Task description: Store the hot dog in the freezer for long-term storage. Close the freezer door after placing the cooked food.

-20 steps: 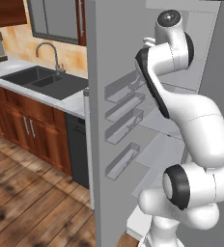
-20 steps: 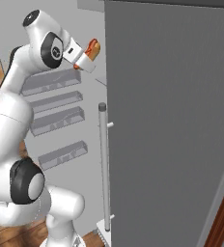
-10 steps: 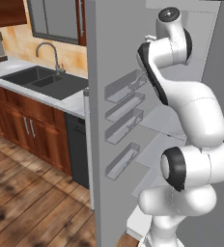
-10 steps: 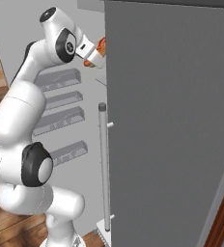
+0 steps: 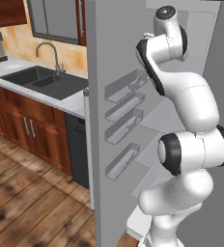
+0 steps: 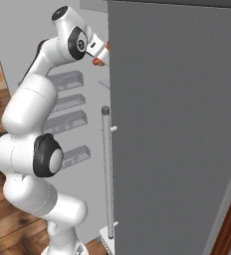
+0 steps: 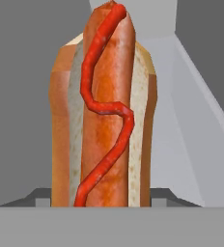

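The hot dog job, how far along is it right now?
Done: the tall grey freezer door with clear inner bins stands open, and the gripper is shut on the tan-bun hot dog with red topping. In hand: the arm carries it at the freezer's pale grey shelves. Left: set it on a shelf, let go, then close the door.

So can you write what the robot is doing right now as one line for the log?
step: carrying food into freezer | gripper: shut on hot dog | hot dog: not yet on a shelf | freezer door: open
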